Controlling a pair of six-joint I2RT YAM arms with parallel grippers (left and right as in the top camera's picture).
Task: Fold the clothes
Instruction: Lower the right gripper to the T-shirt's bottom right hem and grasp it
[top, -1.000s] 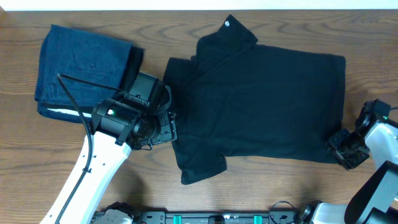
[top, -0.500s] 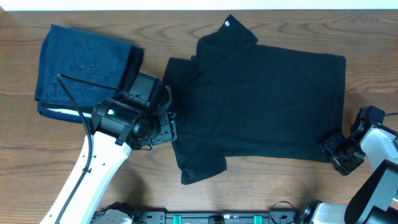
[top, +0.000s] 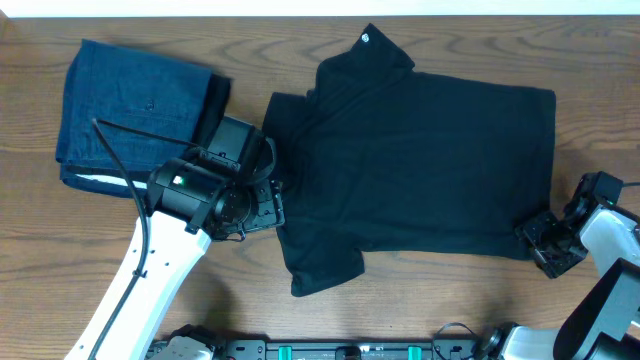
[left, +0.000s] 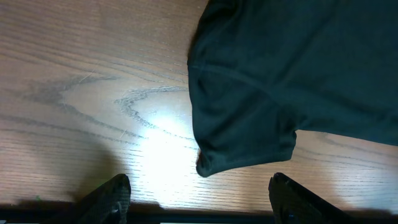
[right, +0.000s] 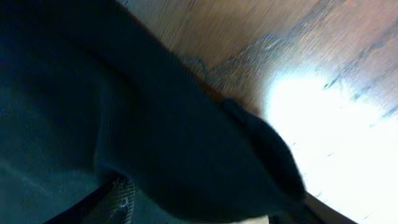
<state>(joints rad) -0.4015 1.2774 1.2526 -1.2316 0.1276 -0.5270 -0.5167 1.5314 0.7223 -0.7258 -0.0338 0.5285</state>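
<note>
In the overhead view, the black shirt (top: 420, 170) lies spread flat across the centre and right of the frame, collar toward the left and hem along the right side. It is thin, limp cloth: light to lift, sure to sag and drag, and likely to slide a little on the smooth wooden table (top: 450, 310). Good holds are hem corners, sleeve ends and shoulder seams, pinched low against the wood. The left pincer (top: 262, 198) sits at the shirt's left edge, beside the lower sleeve. The right pincer (top: 548, 240) is at the hem corner in the lower right. A folded blue garment (top: 135, 105) occupies the upper left, close behind the left arm, so room there is tight. The bare wood below the shirt gives more space.

In the left wrist view, the sleeve (left: 242, 130) hangs into the frame from the upper right, its cuff curled at the tip. That pincer (left: 199, 199) is spread wide and holds nothing, and bare, glossy wood lies between its fingers (left: 115, 193).

The right wrist view is blurred and very close. Dark fabric (right: 155, 137) fills the left and middle, and bright wood shows at the upper right. That pincer (right: 205, 214) seems spread, with the hem corner bunched between its jaws and not yet pinched.
</note>
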